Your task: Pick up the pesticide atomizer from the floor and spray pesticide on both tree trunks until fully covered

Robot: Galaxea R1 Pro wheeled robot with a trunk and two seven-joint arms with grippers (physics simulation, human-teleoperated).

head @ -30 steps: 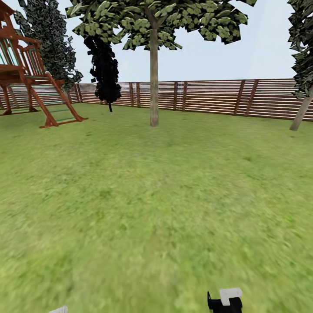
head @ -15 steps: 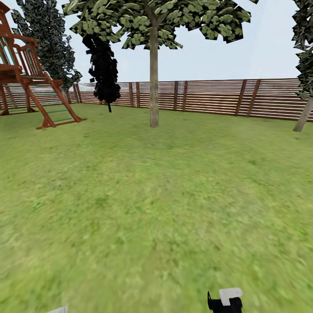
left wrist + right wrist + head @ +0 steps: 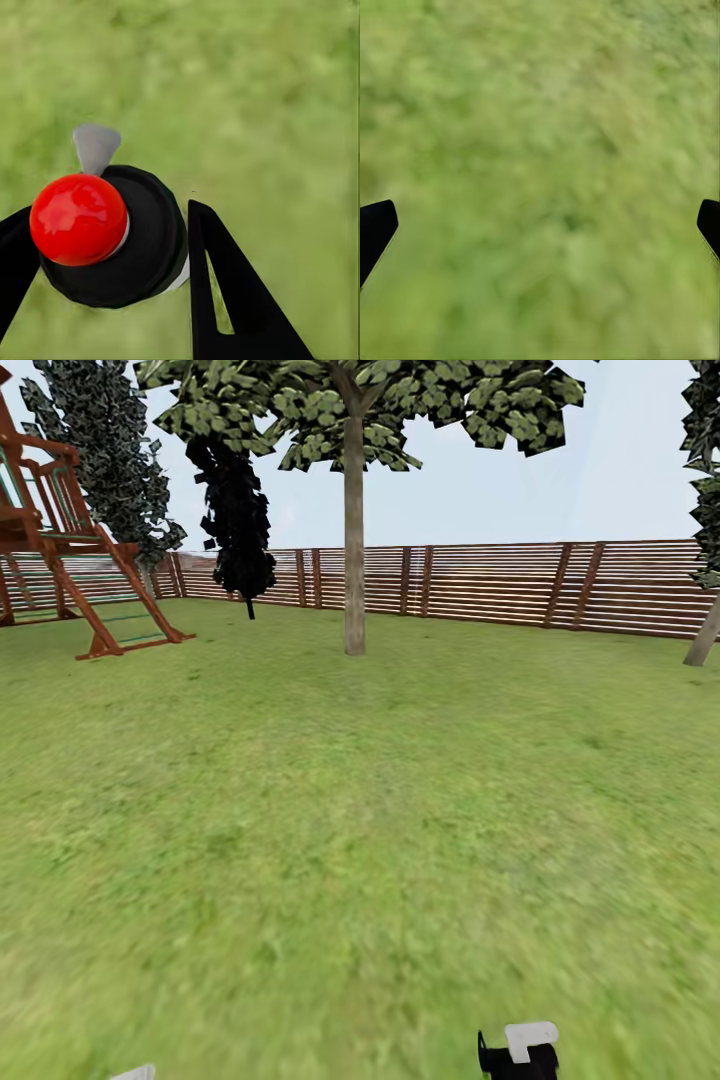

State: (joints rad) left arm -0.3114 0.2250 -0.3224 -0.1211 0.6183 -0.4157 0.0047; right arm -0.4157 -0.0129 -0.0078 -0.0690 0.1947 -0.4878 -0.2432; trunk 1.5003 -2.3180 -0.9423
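Closest in, the left wrist view shows the left end effector (image 3: 105, 262) clenched on the pesticide atomizer (image 3: 112, 236): its two black fingers (image 3: 225, 300) press against either side of a round black body topped with a glossy red ball, and a small grey nozzle tab sticks out from the body's far edge. Blurry green grass lies beneath it. In the right wrist view, the right end effector (image 3: 540, 225) is released, its two dark fingertips (image 3: 375, 229) standing far apart at the picture's edges with nothing between them but the floor (image 3: 547, 150).

From the head view, a black-and-white part of the robot's right arm (image 3: 520, 1050) pokes up at the bottom edge, and a pale sliver shows at the lower left. Beyond that the lawn of the garden (image 3: 350, 810) stretches away, wide and green.

Further off stands one of the trees (image 3: 355, 400), its tree trunk (image 3: 354, 540) straight and upright, grey-tan and mottled, rising to a leafy crown. A second trunk (image 3: 703, 635) leans at the right edge. To the left is a reddish wooden play frame (image 3: 70, 560) with a sloping ladder. Behind it are a dark-leaved conifer (image 3: 105, 450) and a black cone-shaped tree (image 3: 238, 510), near the brown slatted fence (image 3: 480, 585) that closes off the lawn under a pale sky.
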